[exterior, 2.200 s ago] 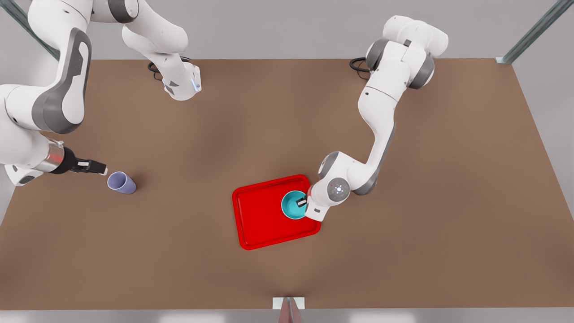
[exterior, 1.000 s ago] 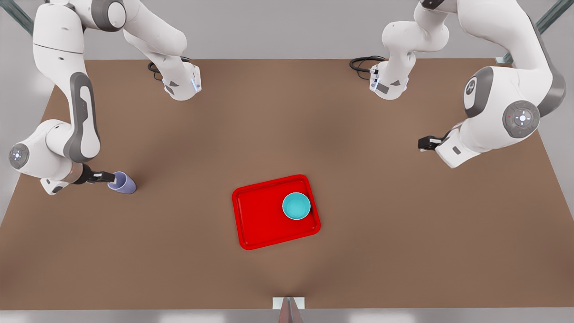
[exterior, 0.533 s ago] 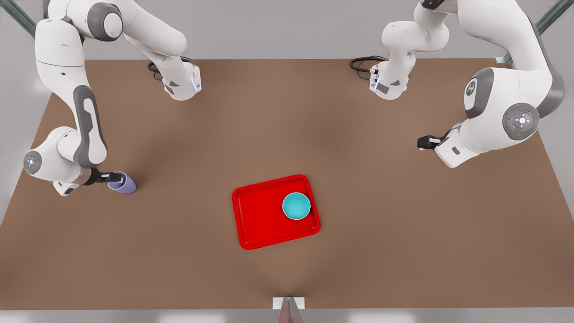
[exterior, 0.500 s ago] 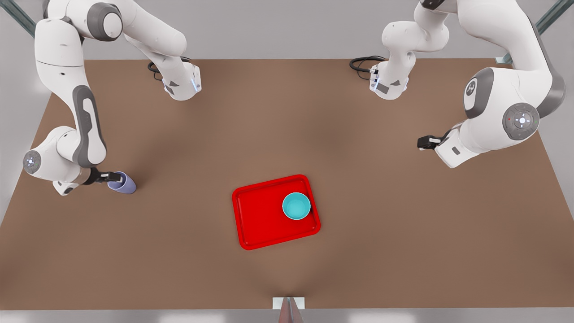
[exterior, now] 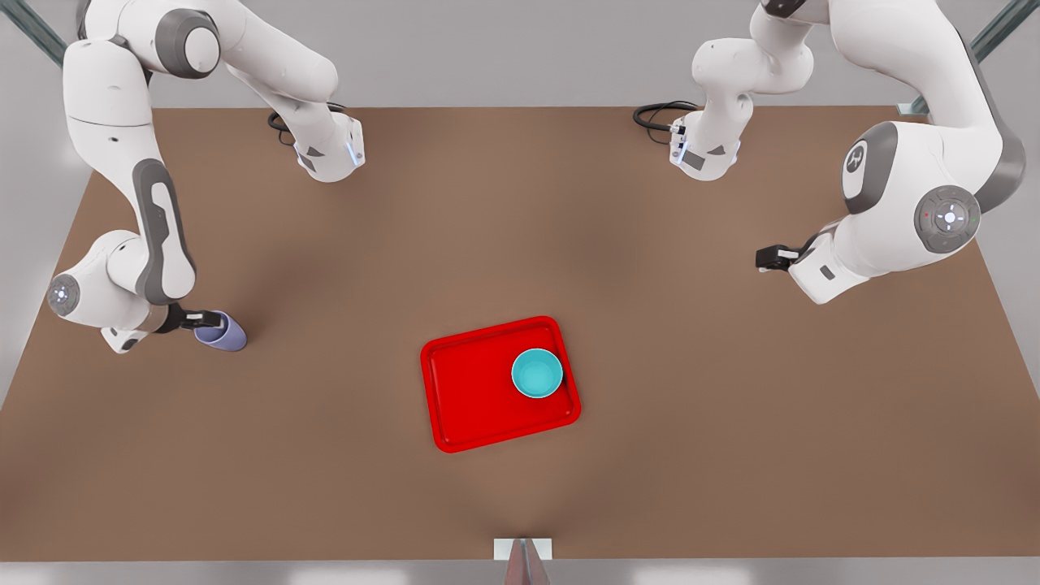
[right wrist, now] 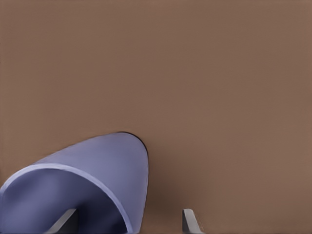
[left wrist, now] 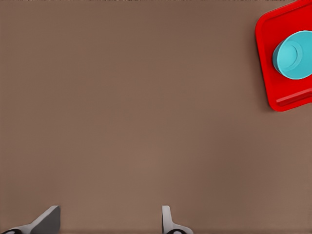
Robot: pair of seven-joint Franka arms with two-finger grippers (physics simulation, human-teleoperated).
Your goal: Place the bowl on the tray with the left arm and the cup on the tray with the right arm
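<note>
Already my left gripper (exterior: pixel 762 258) waits wide, bowl (exterior: pixel 537 373) on tray (exterior: pixel 467 406); right gripper (exterior: pixel 203 322), jaws spread straddling the cup (exterior: pixel 223 333) wall, could tip it closing.

The tray (exterior: pixel 479 398) is a flat bright red rectangle with rounded corners and a raised rim, lying slightly skewed near the middle of the brown tabletop. The bowl (exterior: pixel 537 373), small, round, teal, smooth, sits upright inside the tray at the end toward the front view's right, close to that rim. The cup (exterior: pixel 221 331) is a plain lavender tumbler, tapered, without handle, standing on the tabletop well apart from the tray, toward the front view's left; in the right wrist view its open rim (right wrist: pixel 73 175) faces the camera.
</note>
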